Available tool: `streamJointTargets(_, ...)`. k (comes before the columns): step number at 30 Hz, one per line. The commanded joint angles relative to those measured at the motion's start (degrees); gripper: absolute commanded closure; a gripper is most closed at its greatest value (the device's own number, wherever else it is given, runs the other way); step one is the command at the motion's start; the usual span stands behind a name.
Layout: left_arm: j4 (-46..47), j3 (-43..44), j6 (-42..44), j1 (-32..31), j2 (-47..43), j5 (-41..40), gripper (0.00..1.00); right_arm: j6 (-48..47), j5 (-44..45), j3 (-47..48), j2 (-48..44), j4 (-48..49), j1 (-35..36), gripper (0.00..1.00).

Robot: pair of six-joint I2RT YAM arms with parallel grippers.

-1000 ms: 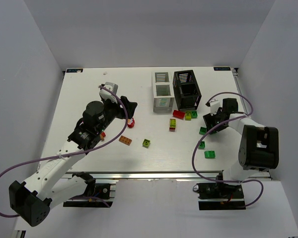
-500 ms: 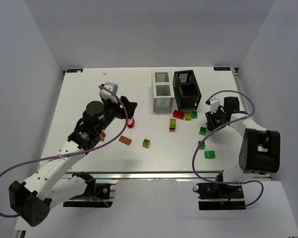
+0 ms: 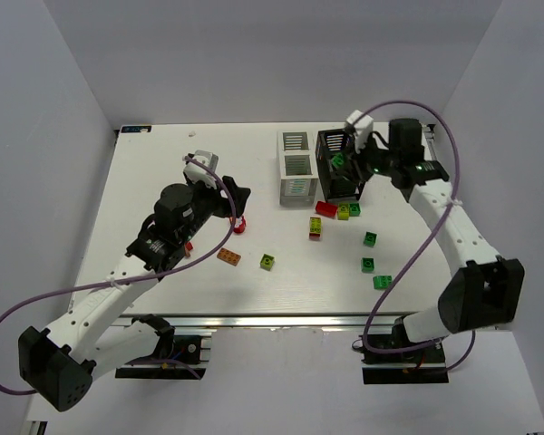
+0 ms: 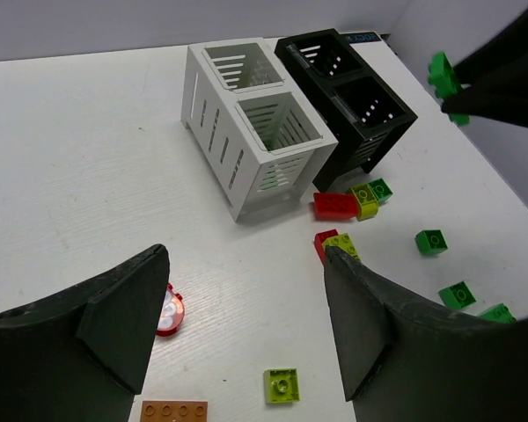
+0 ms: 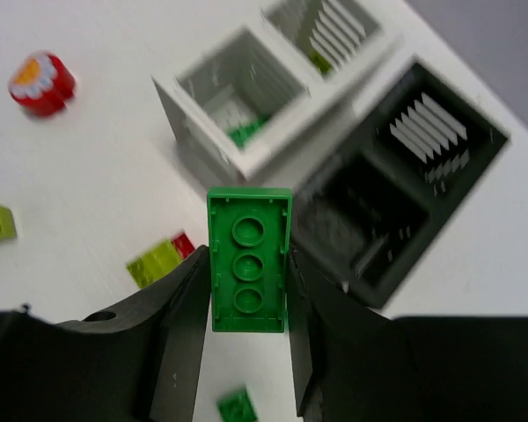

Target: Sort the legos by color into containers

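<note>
Right wrist view: my right gripper (image 5: 249,294) is pinching a green brick (image 5: 249,255), long axis aimed at the white box (image 5: 198,145), just ahead.

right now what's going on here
Lego sorting is under way. The right gripper holds a green brick in the air by the black box. The left gripper hovers over the table, jaws open and empty. Several loose bricks lie in front of the black box and the white box.

We find bright, even overhead light with soft shadows on the table (image 3: 208,285). Beyond the right gripper (image 5: 249,290) the black box (image 5: 444,215) is blurred. The green brick (image 5: 248,259) in its jaws is sharp.
</note>
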Motion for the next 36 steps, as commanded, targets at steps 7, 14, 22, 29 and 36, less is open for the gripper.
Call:
streamJointTargets(7,-1.1,-0.2,1.6,0.2,0.7,-2.3,0.20,8.0,-1.4,23.3,20.7,0.8,7.6,0.93)
streamJointTargets(14,-1.1,0.0,1.7,0.3,1.2,-1.7,0.20,8.9,0.0,30.7,30.3,1.1,10.5,0.90)
streamJointTargets(22,-1.2,0.1,1.8,0.3,1.1,-1.6,0.20,10.6,3.4,30.8,32.8,3.8,11.6,0.75)
streamJointTargets(29,-1.2,0.0,1.8,0.3,0.6,-1.7,0.20,10.6,5.8,27.7,32.1,5.7,11.6,0.61)
streamJointTargets(36,-1.2,0.0,1.9,0.3,0.9,-1.7,0.20,11.3,6.0,28.9,33.0,4.8,11.6,0.40)
